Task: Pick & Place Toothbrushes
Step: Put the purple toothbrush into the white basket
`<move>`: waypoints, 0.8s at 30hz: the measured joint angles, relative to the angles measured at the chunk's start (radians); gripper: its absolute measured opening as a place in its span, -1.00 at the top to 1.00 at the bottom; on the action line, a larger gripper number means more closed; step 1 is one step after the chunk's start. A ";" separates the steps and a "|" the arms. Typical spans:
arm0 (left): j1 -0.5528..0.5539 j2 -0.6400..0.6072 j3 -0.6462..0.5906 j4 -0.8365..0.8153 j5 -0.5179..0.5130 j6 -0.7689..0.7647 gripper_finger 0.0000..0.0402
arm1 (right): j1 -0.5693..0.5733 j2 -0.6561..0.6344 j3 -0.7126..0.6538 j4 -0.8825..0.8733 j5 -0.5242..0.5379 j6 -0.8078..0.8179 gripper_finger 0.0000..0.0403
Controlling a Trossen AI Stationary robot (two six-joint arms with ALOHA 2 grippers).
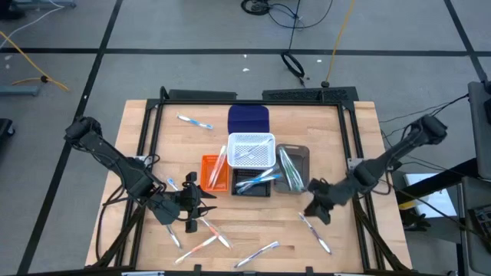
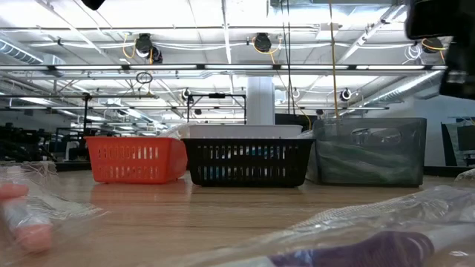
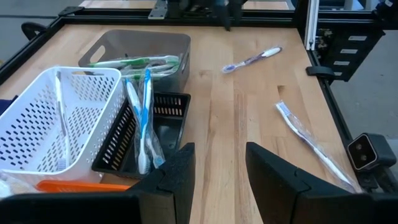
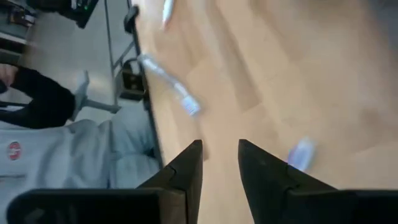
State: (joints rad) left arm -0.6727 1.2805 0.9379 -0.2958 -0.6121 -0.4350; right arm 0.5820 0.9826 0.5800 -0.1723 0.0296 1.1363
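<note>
Currently your left gripper sits high over the front-left of the bench, just front-left of the orange bin; its jaws stand partly open with nothing between them, as the left wrist view confirms. Your right gripper is over the front-right of the bench, just in front of the grey bin; its jaws are slightly apart and hold nothing.

Toothbrushes: several already lie in the bins; blue-accented ones in the black bin, green ones in the grey bin, one pinkish one leaning at the orange bin, one in the white basket. Loose toothbrushes are scattered along the front edge of the bench; one lies just beside the right gripper; another lies apart near the back-left, left of the dark blue bin.

In the right wrist view a seated person shows beyond the bench edge.
</note>
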 joint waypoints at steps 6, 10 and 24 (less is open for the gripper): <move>0.000 0.000 0.000 0.001 0.000 -0.003 0.29 | 0.149 0.127 0.000 0.121 0.020 0.176 0.57; 0.000 0.000 0.000 0.001 0.000 -0.006 0.29 | 0.192 0.211 0.000 0.142 0.019 0.267 0.60; 0.000 0.000 0.000 0.001 -0.017 -0.020 0.29 | 0.137 0.264 0.000 0.054 0.019 0.227 0.64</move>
State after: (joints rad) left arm -0.6727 1.2808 0.9379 -0.2947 -0.6292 -0.4550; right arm 0.7193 1.2461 0.5804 -0.1179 0.0486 1.3628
